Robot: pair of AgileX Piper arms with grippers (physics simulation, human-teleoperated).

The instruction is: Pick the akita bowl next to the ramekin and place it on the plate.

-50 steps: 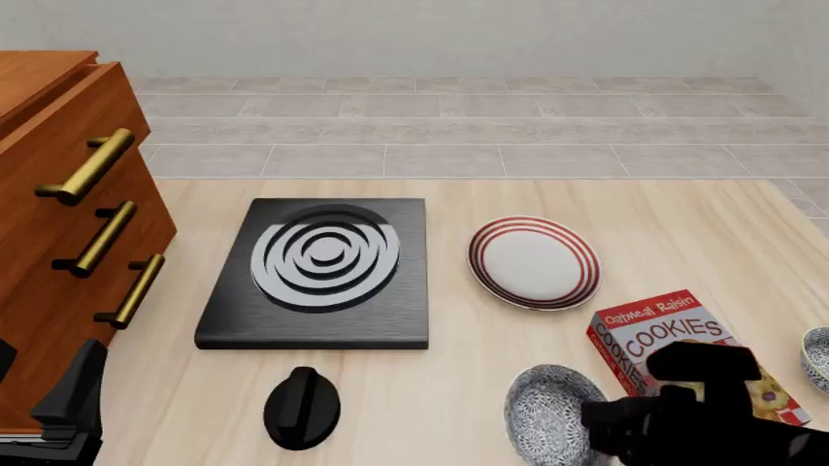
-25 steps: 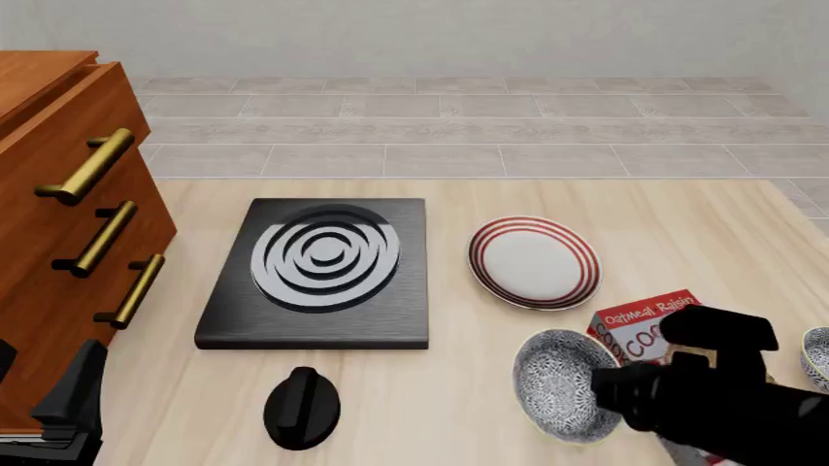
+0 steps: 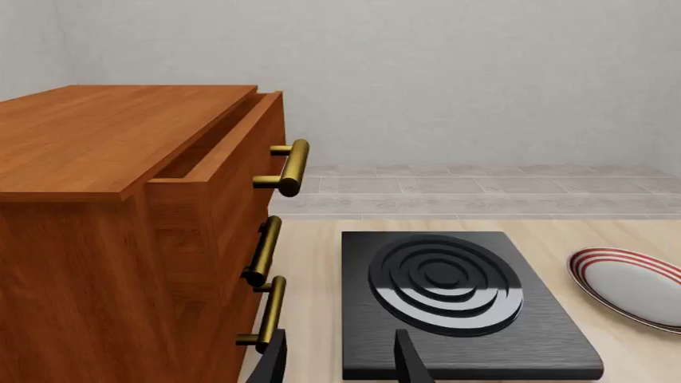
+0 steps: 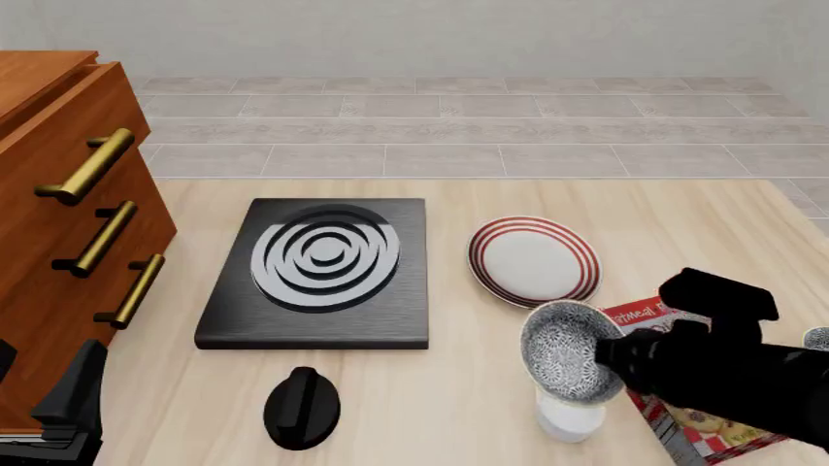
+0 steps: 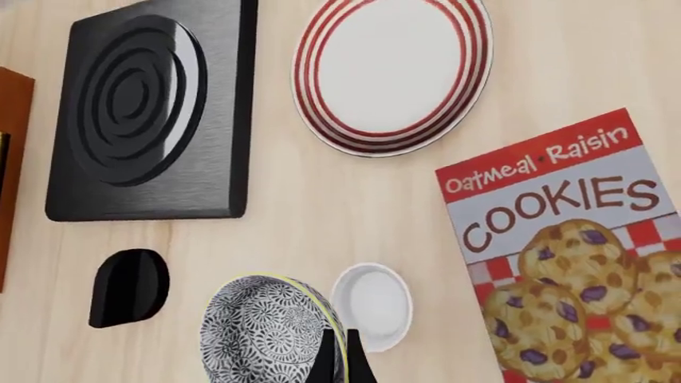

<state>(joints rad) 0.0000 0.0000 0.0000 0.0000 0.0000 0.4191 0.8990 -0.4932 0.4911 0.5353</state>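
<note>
The worktop [image 4: 441,408] carries a wooden drawer cabinet [image 4: 58,223] at the frame's left edge and a black stove [image 4: 324,282] left of centre. At centre right lies the plate [image 4: 534,260], up and slightly left of the akita bowl [image 4: 568,351], which the right gripper [image 4: 612,361] carries clear of the surface at lower right. Its jaws are closed on the bowl's rim, tipping the bowl on edge so its patterned inside and its mouth face the front camera. A cookie box [image 4: 686,388] lies under the arm. Directly beneath the bowl stands the ramekin [image 4: 570,419]. The left gripper [image 3: 340,363], far off at lower left, hangs with jaws parted, holding nothing.
</note>
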